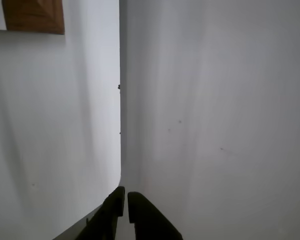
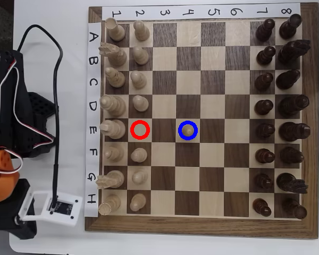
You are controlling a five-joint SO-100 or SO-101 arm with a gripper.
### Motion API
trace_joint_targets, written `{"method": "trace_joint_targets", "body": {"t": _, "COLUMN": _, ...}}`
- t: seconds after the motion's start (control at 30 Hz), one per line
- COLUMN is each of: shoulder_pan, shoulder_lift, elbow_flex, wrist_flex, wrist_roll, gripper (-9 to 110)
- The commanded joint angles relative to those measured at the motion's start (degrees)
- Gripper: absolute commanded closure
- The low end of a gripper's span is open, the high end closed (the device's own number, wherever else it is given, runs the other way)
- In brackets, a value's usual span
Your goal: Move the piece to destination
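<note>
Now | my jaws (image 1: 125, 200) nearly closed, empty | pawn (image 2: 187, 128) inside blue ring (image 2: 187, 130), far off | white table's edge and a grey surface ahead of them

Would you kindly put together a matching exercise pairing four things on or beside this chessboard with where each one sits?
Things:
1. pale pawn
2. red ring
3. dark pieces
4. tool

Places:
a. columns 7 and 8, at the right of the overhead view
b. bottom edge of the wrist view, fingers nearly together, holding nothing
c. inside the blue ring, row E, column 4
d. an empty square in row E, column 2

Pairs: 1-c, 2-d, 3-a, 4-b
</note>
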Motion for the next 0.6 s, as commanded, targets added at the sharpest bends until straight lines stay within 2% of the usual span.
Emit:
{"method": "trace_joint_targets", "body": {"t": 0.0, "shoulder_pan": 0.97, "shoulder_lift": 1.85, "elbow_flex": 1.32, "wrist_flex": -0.53, "wrist_roll": 0.35, "gripper": 101}}
{"method": "trace_joint_targets", "body": {"t": 0.4, "shoulder_pan": 2.37, "shoulder_lift": 11.6, "elbow_flex": 8.26, "wrist_flex": 4.92, "wrist_roll": 0.53, "gripper": 101}}
{"method": "trace_joint_targets", "body": {"t": 0.57, "shoulder_pan": 3.25, "shoulder_lift": 12.74, "elbow_flex": 12.04, "wrist_flex": 3.78, "wrist_roll": 0.44, "gripper": 101}}
